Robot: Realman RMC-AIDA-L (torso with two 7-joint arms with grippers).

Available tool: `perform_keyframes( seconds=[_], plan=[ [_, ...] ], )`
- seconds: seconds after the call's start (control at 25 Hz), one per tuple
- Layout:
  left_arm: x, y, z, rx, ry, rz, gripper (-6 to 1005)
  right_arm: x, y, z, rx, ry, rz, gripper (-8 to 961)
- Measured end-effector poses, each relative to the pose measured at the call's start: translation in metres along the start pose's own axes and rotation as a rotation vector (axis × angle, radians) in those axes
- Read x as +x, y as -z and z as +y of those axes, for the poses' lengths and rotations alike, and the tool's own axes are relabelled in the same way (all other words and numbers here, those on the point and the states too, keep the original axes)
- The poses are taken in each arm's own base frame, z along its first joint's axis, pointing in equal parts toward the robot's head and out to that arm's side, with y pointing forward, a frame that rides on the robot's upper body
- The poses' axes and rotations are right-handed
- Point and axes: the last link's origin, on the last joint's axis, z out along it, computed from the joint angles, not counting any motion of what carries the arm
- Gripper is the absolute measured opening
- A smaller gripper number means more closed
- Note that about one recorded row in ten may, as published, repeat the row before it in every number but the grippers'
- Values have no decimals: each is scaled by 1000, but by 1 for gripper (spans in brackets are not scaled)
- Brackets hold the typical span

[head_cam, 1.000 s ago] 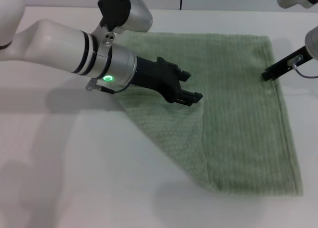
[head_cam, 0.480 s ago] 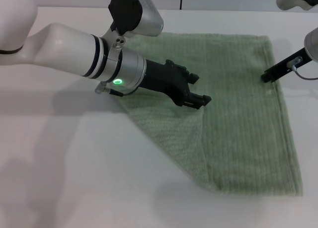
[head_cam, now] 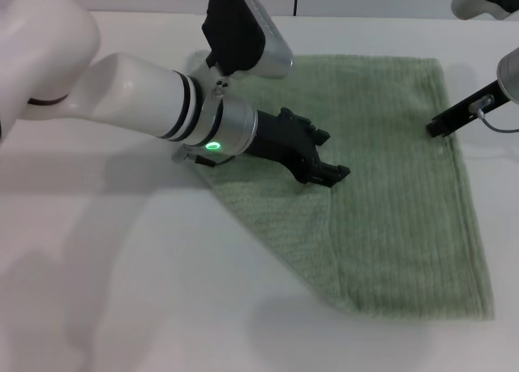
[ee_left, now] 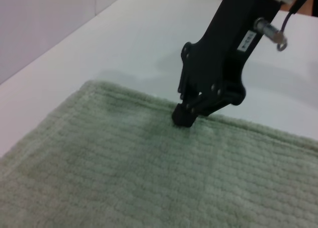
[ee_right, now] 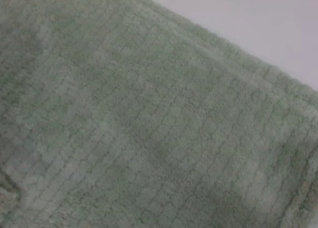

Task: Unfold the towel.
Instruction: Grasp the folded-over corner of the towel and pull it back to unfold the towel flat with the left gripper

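White table [head_cam: 122, 291] fills the head view, paler wall strip along the far edge; left arm [head_cam: 138, 104] comes in from 9 o'clock, white shell, silver cuff with a green light, black gripper pointing toward 4 o'clock; left gripper [head_cam: 328, 157] sits low over the towel [head_cam: 389, 186] near its middle, lower finger [head_cam: 334, 174] down at the top of the folded flap's edge, upper finger [head_cam: 316, 134] apart from it, so the fingers stand partly spread; whether any cloth is pinched, cannot tell; towel is pale sage green, ribbed, lying flat on the table from centre out toward 3 o'clock; its left corner is folded over onto the body, giving a diagonal edge running down to 5 o'clock and a vertical flap edge below the left fingers; right gripper [head_cam: 442, 122] reaches in from 2 o'clock, black tip pressed on the towel's right hem near the far right corner; its finger spread cannot tell; left wrist view shows that same right gripper [ee_left: 186, 116] farther off with its tip on the towel [ee_left: 124, 178] just inside the hem, white table [ee_left: 124, 34] beyond; right wrist view is nearly all towel [ee_right: 139, 123], a sliver of table [ee_right: 258, 19] at one corner.
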Motion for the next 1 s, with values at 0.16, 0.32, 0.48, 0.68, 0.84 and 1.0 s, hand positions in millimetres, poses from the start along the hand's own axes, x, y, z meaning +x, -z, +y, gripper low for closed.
perform_keyframes(
  seconds=[0.16, 0.32, 0.48, 0.68, 0.84, 1.0],
  plan=[
    [0, -2, 0, 12, 3, -5, 644, 0, 0, 0, 0, 0, 0, -3],
    [-2, -11, 3, 46, -12, -41, 642, 0, 0, 0, 0, 2, 1, -3],
    [0, -13, 5, 48, -25, -49, 640, -1, 0, 0, 0, 4, -1, -3],
    [3, -14, 3, 63, -22, -47, 638, -2, 0, 1, 0, 6, -2, -3],
    [3, -18, 5, 69, -46, -71, 636, -3, 1, 1, 0, 8, -3, -3],
    [3, -20, 5, 78, -50, -77, 634, -3, 1, 1, 0, 8, -3, -3]
  ],
)
